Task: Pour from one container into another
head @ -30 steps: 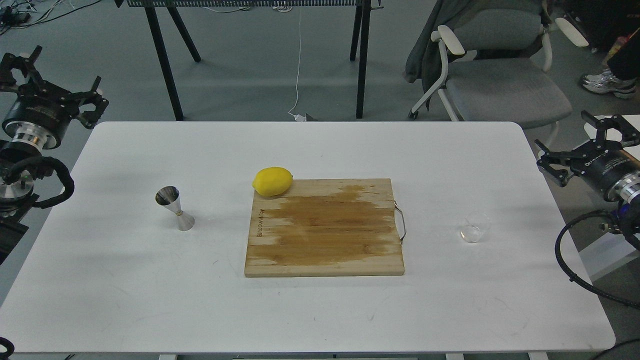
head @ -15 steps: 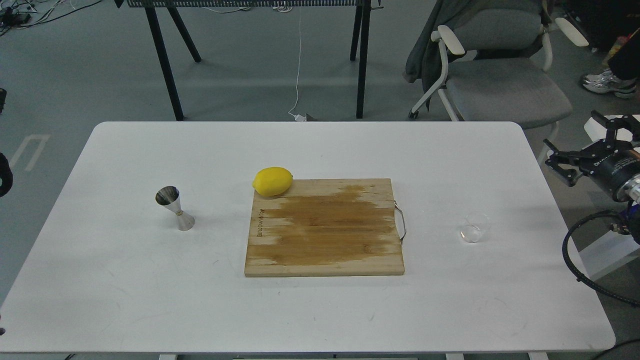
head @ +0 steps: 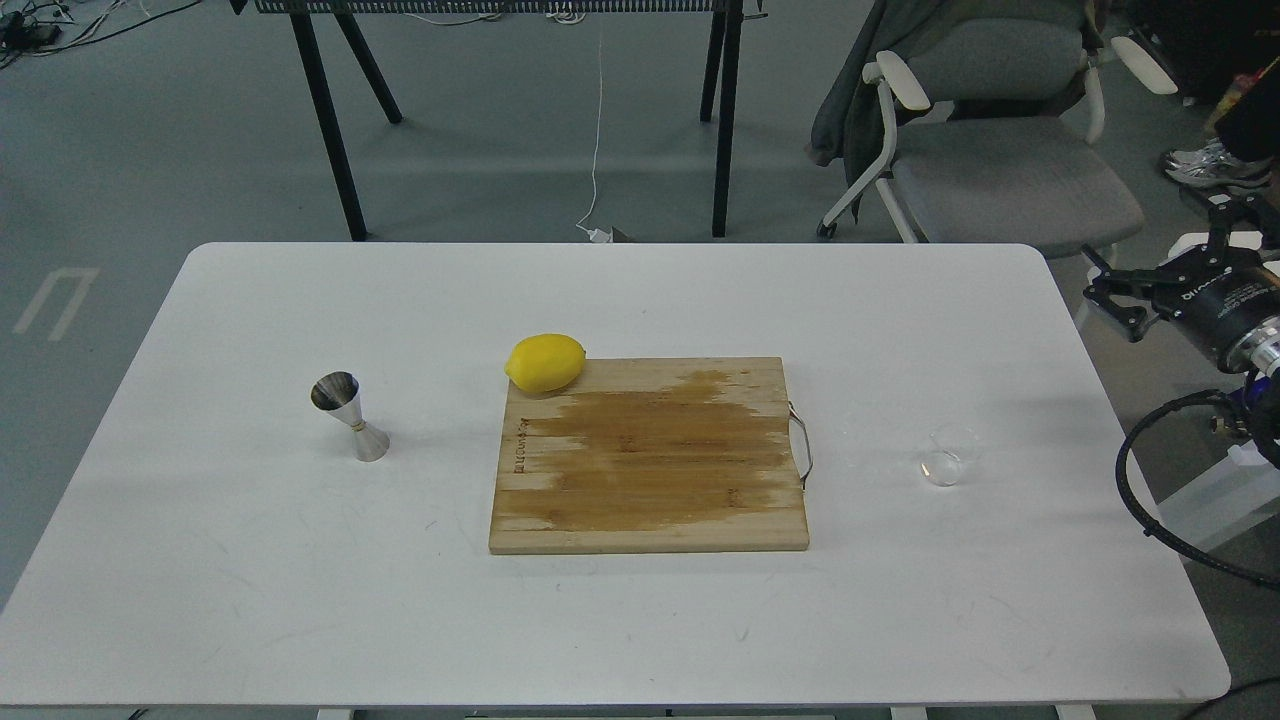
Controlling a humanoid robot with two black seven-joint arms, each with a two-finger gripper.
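Note:
The tiny clear glass cup (head: 950, 456) stands upright on the white table (head: 640, 620), right of the cutting board. Far to the left, the steel hourglass jigger (head: 349, 415) also stands upright. My right gripper (head: 1166, 254) hovers beyond the table's right edge, above and to the right of the glass cup. Its two fingers are spread wide with nothing between them, well apart from the cup. My left arm is out of view.
A wooden cutting board (head: 650, 470) with a metal handle lies mid-table, a lemon (head: 545, 362) at its far left corner. An office chair (head: 1000, 150) stands behind the table's right corner, and a black cable (head: 1150, 520) loops off the right edge.
The left arm has drawn back out of view on the left. My right gripper has risen and shifted slightly right, still open. The cup, jigger, lemon and board have not moved.

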